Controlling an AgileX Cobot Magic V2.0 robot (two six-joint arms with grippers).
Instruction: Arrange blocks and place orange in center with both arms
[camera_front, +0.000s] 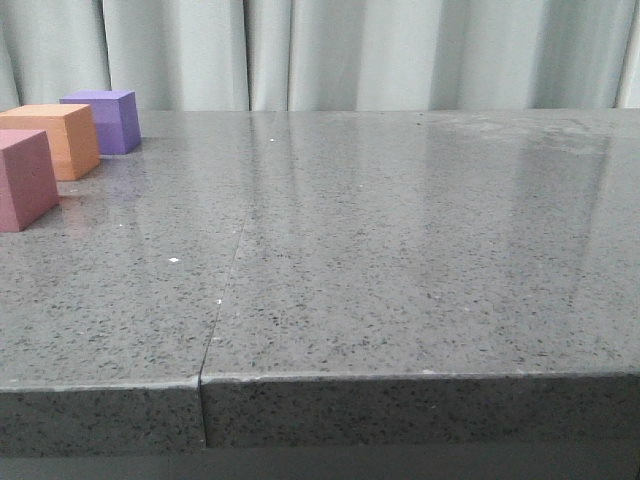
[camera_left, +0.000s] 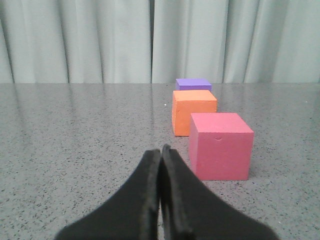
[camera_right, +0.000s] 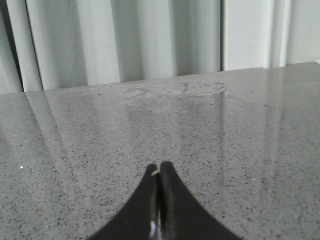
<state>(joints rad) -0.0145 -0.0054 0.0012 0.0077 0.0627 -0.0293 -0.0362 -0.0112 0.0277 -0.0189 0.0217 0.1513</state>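
Observation:
Three cubes stand in a line at the far left of the grey table (camera_front: 400, 260): the dusty pink cube (camera_front: 22, 180) nearest, the orange cube (camera_front: 58, 140) in the middle, the purple cube (camera_front: 105, 120) farthest. The left wrist view shows the same line: pink (camera_left: 220, 146), orange (camera_left: 192, 112), purple (camera_left: 193, 84). My left gripper (camera_left: 161, 149) is shut and empty, just short of the pink cube and beside it. My right gripper (camera_right: 159, 167) is shut and empty over bare table. Neither gripper shows in the front view.
A pale curtain (camera_front: 350, 50) hangs behind the table's back edge. A seam (camera_front: 225, 290) runs front to back through the tabletop left of centre. The table's front edge (camera_front: 400, 378) is close to the camera.

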